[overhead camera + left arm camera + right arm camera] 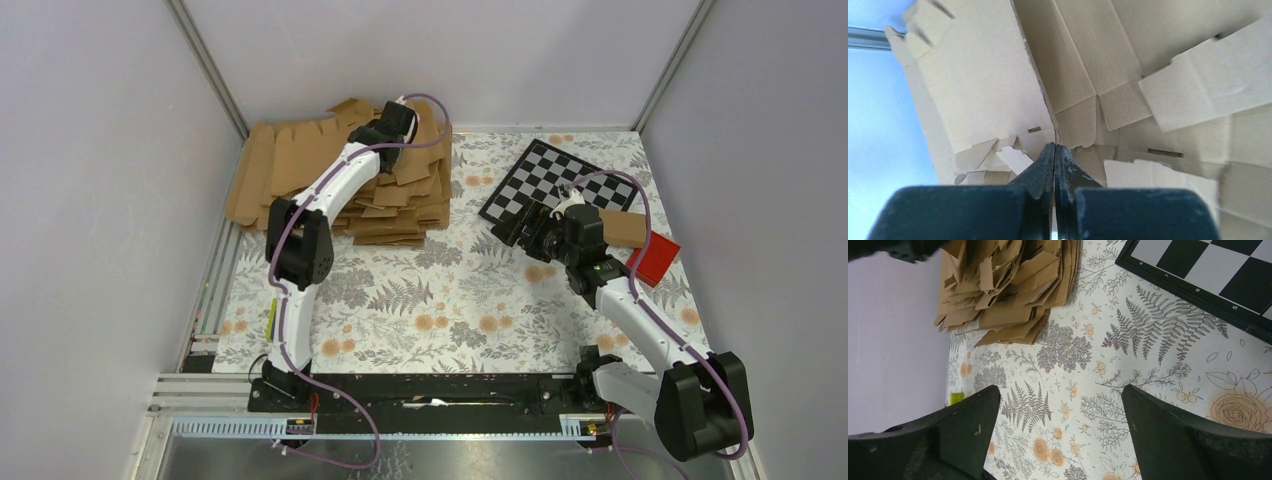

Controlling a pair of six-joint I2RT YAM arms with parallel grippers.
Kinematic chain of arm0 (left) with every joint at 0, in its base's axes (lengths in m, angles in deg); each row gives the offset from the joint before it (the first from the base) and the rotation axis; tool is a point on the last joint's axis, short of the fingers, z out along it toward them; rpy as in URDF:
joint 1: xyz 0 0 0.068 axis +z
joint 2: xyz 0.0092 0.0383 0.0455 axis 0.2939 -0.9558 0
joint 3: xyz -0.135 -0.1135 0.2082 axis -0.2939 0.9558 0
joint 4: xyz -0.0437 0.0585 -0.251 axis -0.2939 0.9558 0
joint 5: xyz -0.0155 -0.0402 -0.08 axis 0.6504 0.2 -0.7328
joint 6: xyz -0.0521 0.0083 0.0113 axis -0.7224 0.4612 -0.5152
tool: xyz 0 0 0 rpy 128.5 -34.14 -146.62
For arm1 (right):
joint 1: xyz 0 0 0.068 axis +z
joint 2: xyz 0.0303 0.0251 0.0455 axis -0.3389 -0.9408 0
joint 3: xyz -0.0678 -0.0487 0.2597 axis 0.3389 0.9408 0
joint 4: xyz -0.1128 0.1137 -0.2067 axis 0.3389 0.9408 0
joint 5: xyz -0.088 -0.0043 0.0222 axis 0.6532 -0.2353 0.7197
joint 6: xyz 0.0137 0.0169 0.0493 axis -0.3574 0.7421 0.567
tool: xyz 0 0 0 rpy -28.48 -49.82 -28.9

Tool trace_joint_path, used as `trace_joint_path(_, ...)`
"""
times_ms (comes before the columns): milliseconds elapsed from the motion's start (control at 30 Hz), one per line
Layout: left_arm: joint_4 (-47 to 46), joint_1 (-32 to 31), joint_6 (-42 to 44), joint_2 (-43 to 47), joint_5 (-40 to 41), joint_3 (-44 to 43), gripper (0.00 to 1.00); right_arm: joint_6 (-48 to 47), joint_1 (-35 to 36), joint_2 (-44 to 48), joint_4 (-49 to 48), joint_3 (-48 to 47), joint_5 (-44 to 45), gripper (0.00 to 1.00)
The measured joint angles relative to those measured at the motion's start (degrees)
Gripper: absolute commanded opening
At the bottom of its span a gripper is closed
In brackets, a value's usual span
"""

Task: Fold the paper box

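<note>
My left gripper (400,108) reaches over the thick stack of brown card sheets (395,195) at the back left. In the left wrist view its jaws (1055,146) are pressed together on the edge of a single brown die-cut sheet, the paper box (983,85), which stands edge-on and rises away from the fingertips. More flat sheets of the stack (1168,100) lie beyond it. My right gripper (530,232) hangs open and empty over the floral cloth by the chessboard. In the right wrist view (1060,390) only the cloth shows between its fingers.
A black-and-white chessboard (545,175) lies at the back right. A slim brown carton (622,228) and a small red block (652,258) lie just right of my right gripper. A small yellow-green brick (270,320) sits by the left arm. Grey walls close in the sides.
</note>
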Motion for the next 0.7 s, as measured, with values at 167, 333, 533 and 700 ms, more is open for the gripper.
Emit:
trace_joint_path(167,-1.7,-1.9,-6.7,9.5,-0.3,2.1,0.0,0.8,0.0,-0.2,0.0,0.0,-0.1,1.0)
trace_joint_path(333,-2.7,-5.6,-12.0,20.7,-1.5,5.7,0.0,1.7,0.0,-0.2,0.0,-0.9,-0.8,0.99)
trace_joint_path(533,-7.0,-15.7,-18.8,31.9,-12.4,17.2,0.0,2.2,0.0,1.1,0.5,-1.0,-1.5,0.99)
trace_joint_path(700,-12.4,-18.4,-26.1,38.1,-26.5,32.7,0.0,2.3,0.0,5.1,1.2,-0.7,-1.4,1.0)
